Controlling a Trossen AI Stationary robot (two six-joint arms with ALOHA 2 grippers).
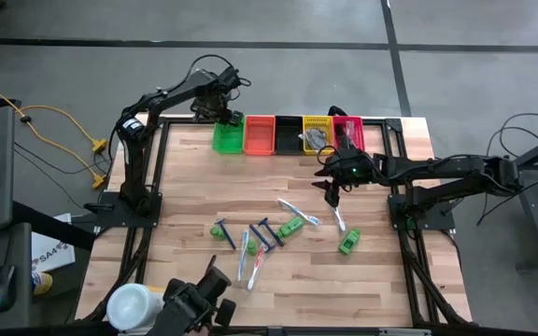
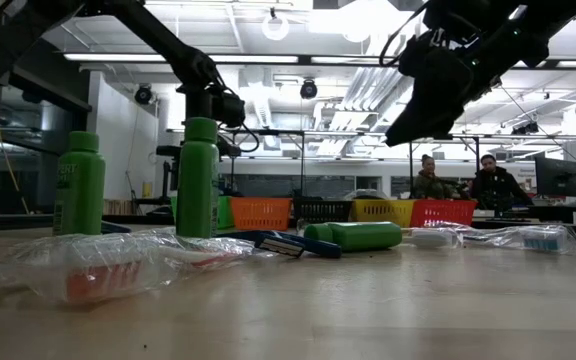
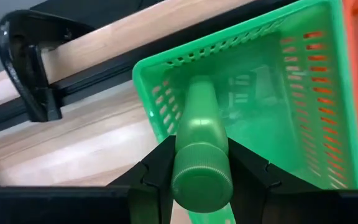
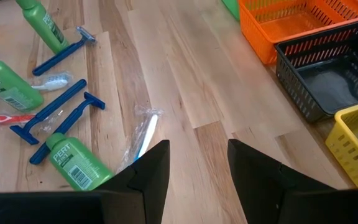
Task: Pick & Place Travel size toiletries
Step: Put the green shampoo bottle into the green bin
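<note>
Right now the left gripper (image 3: 201, 180) is clamped on a green bottle (image 3: 199, 134), cap toward the wrist, holding it over the green bin (image 1: 227, 136) at the far end of the row of bins. Meanwhile the right gripper (image 4: 197, 165) hangs above the bare wood with its fingers apart and nothing between them (the orange bin (image 4: 297, 22) and black bin (image 4: 334, 71) lie beyond it). Other toiletries are scattered mid-table: more green bottles (image 1: 348, 242), blue razors (image 4: 61, 109) and wrapped toothbrushes (image 1: 299, 212). A white tub (image 1: 129, 305) stands at the near left corner.
</note>
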